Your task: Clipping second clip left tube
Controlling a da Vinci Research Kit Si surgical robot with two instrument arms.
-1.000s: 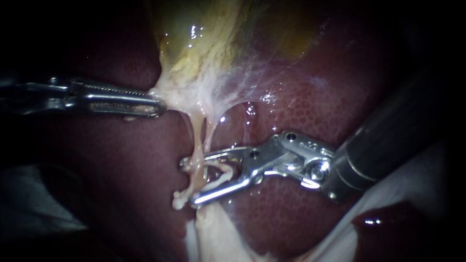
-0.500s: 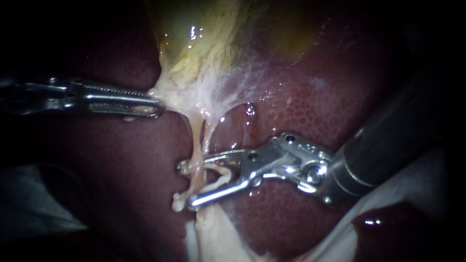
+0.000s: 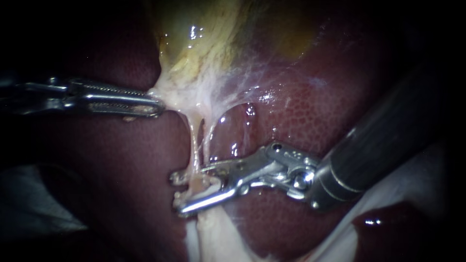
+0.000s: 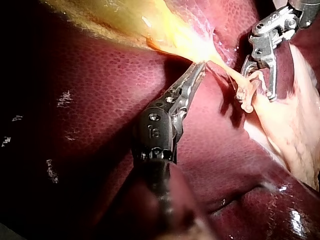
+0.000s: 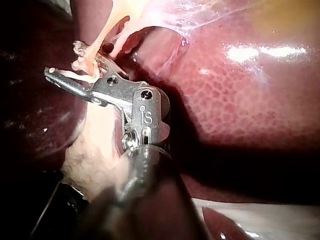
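Background: dark red liver (image 3: 301, 111). Left instrument (image 3: 159, 106) hand pinches pale tissue (image 3: 179, 99) at gallbladder (image 3: 204, 34) neck. Left tube (image 3: 195, 145) hangs below gallbladder; right instrument (image 3: 176, 194) hand spread, straddling it. Step: positioning for clip. Next, likely: square, full squeeze across tube.

- Tube (image 3: 194, 145): I lose its lower end between the jaws of my right instrument (image 3: 175, 194). Whether a clip sits there is too small for me to tell.
- Right instrument's shaft, up and right of the tube: cut off by the endoscope's edge.
- Left instrument (image 3: 161, 107), left of the tube: the shaft sinks into darkness, and the jaws hide how much pale tissue (image 3: 174, 97) they grip.
- Gallbladder (image 3: 208, 43), above the tube: cut off by the edge.
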